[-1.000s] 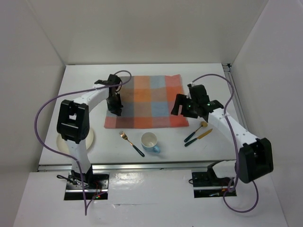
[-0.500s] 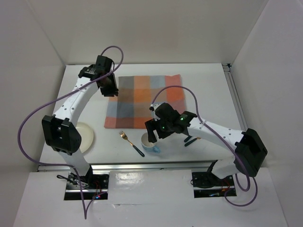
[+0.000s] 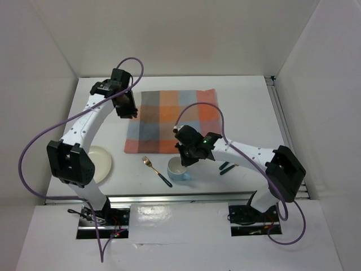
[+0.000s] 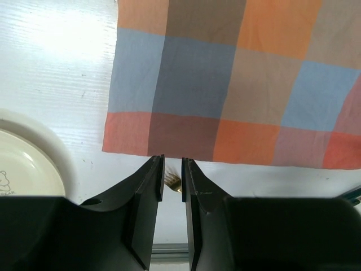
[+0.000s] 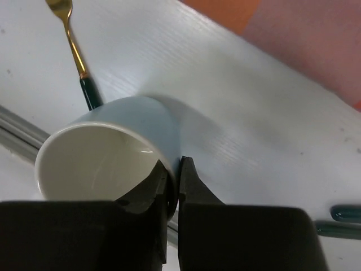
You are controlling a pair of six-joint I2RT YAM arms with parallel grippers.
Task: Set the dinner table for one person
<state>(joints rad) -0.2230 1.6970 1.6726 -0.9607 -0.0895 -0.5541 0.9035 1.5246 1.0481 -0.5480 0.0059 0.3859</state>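
The dinner table point(image 3: 242, 101) is a matte white top. A light blue mug point(image 3: 179, 173), white inside, stands near its front edge. My right gripper point(image 3: 184, 161) is shut on the mug's rim point(image 5: 169, 152), one finger inside and one outside point(image 5: 177, 169). Left of the mug lies a gold fork point(image 3: 157, 171) with a dark handle point(image 5: 76, 48). My left gripper point(image 3: 130, 112) hovers over the left edge of the checked cloth point(image 3: 172, 121). Its jaws point(image 4: 172, 164) stand narrowly open with nothing between them. A cream plate point(image 3: 104, 161) sits at the front left, partly under the left arm.
Two dark green cutlery handles point(image 3: 227, 167) stick out from under my right forearm, right of the mug point(image 5: 344, 217). A silver rail point(image 3: 169, 197) runs along the near edge. White walls close in the back and both sides.
My right arm swung left from the cloth's right part to the mug and its jaws closed on the rim. My left arm pulled back toward the cloth's far left corner.
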